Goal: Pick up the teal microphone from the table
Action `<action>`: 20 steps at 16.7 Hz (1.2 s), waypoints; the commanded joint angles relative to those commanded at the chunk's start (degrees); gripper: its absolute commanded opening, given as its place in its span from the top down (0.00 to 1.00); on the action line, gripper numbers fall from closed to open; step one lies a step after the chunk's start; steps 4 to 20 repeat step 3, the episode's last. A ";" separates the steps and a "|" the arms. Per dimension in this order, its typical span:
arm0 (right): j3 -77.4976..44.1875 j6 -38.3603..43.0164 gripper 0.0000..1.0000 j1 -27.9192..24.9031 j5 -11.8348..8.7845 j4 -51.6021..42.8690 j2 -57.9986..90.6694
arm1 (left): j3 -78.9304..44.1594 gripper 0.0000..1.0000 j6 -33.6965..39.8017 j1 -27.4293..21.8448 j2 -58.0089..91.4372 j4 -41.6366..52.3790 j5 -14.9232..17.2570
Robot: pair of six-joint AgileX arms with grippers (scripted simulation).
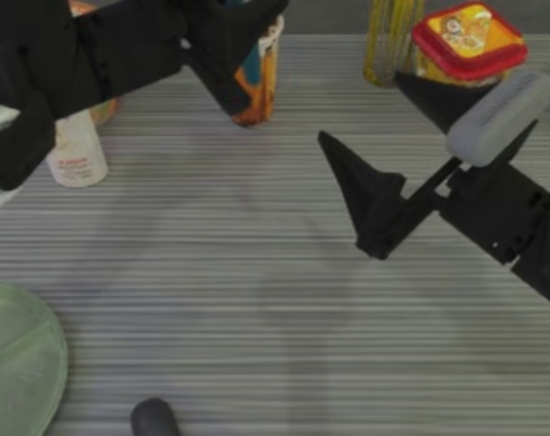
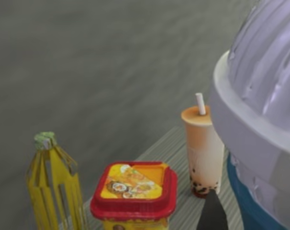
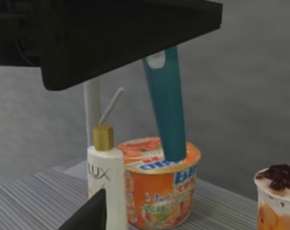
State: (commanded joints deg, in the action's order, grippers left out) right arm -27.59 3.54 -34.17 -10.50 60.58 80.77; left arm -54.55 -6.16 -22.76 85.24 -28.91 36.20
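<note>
Already clear of the table (image 1: pixel 257 272), the teal microphone (image 3: pixel 166 105) hangs clamped in the left hand (image 1: pixel 234 54); lift steadily, avoiding the noodle cup (image 3: pixel 159 187), while the right hand (image 1: pixel 375 204) idles spread wide, empty

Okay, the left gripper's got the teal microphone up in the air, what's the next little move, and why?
Probably lift a touch higher and hold. The left gripper is shut on the teal microphone, which hangs clear of the table but close to the noodle cup. The right gripper waits open at the right.
</note>
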 joint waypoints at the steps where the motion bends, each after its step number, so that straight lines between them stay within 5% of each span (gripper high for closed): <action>1: 1.31 0.04 0.00 0.15 -0.30 0.17 -1.30 | 0.43 1.00 -0.16 0.88 -0.45 0.07 0.80; 20: 2.12 0.07 0.00 0.24 -0.50 0.31 -2.12 | 0.77 1.00 -0.29 1.57 -0.75 0.16 1.33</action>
